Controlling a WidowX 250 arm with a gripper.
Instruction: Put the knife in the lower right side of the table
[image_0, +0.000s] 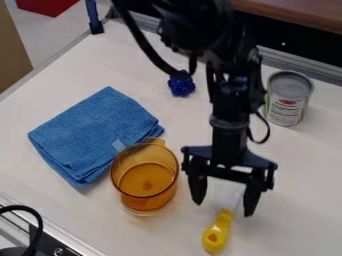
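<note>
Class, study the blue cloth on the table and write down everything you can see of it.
The blue cloth looks like soft, textured towelling. It is folded in layers into a rough rectangle and lies flat, set slantwise, on the left part of the white table. Its layered edges show at the lower corner, and a small pale patch, perhaps a tag, sits near the amber cup. Whether cloth and cup touch, I cannot tell.
</note>
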